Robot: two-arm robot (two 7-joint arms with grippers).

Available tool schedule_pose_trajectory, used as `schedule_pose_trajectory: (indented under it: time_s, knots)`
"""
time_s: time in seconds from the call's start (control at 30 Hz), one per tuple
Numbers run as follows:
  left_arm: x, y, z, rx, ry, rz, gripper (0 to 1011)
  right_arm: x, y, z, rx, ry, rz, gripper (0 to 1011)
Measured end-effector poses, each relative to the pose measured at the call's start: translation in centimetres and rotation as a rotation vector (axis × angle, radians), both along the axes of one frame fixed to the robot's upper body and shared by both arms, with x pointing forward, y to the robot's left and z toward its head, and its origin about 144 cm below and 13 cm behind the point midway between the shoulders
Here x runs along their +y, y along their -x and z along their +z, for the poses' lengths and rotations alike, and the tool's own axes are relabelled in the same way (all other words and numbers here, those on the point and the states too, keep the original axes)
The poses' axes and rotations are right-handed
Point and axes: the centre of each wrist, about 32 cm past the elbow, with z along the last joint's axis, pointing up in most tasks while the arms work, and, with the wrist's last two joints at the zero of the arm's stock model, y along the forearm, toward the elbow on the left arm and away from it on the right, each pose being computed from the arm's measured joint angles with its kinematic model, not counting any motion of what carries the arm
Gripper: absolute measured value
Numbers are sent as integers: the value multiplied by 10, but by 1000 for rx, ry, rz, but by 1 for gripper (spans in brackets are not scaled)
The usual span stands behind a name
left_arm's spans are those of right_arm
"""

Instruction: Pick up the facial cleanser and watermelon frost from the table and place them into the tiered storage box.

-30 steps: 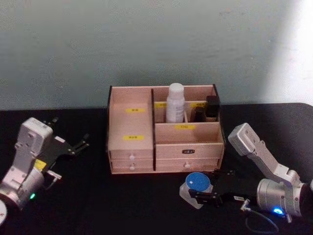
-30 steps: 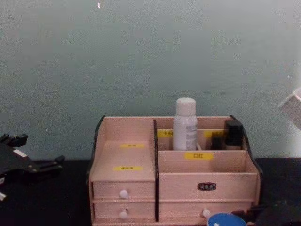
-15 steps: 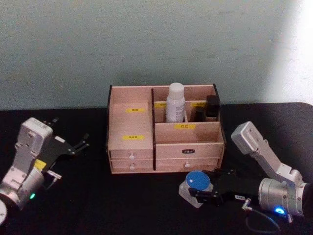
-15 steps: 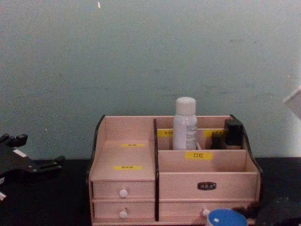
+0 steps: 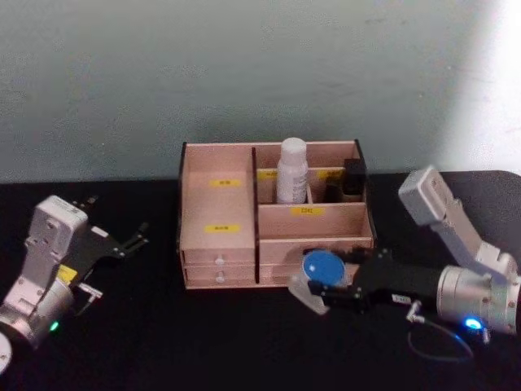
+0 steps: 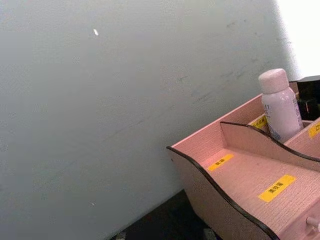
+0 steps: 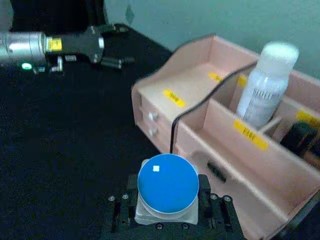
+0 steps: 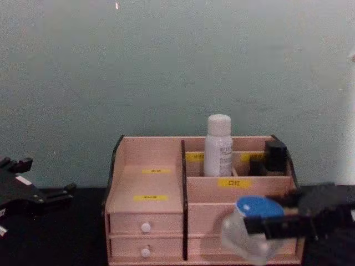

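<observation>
Clamping its fingers on the watermelon frost [image 5: 323, 267], the right gripper [image 5: 330, 289] is holding it before the drawers of the tiered storage box [image 5: 216, 244]; the facial cleanser [image 5: 291, 171] is standing inside the box, so only the held one is waiting to go in; the left gripper [image 5: 129, 243] is idling left of the box, fingers apart.

Dim, flat room light on a grey-green wall [image 5: 244, 73] that burns out to white glare at its right end, a black counter [image 5: 163, 342] that swallows all shadow, the pale tiered storage box [image 5: 220, 212] brightest on it, a blue lamp [image 5: 472, 324] glowing on the right arm [image 5: 460, 289].
</observation>
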Motion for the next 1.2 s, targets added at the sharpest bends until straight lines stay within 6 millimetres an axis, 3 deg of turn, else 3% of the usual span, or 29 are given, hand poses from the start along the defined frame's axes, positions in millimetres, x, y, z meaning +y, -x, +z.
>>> schedule_pose_trajectory:
  time_s: [0.4, 1.2]
  knots:
    - [0, 0, 0, 0, 0, 0, 1001, 16, -30, 33, -110, -27, 13, 710]
    - [0, 0, 0, 0, 0, 0, 1002, 71, -109, 56, -161, -67, 47, 708]
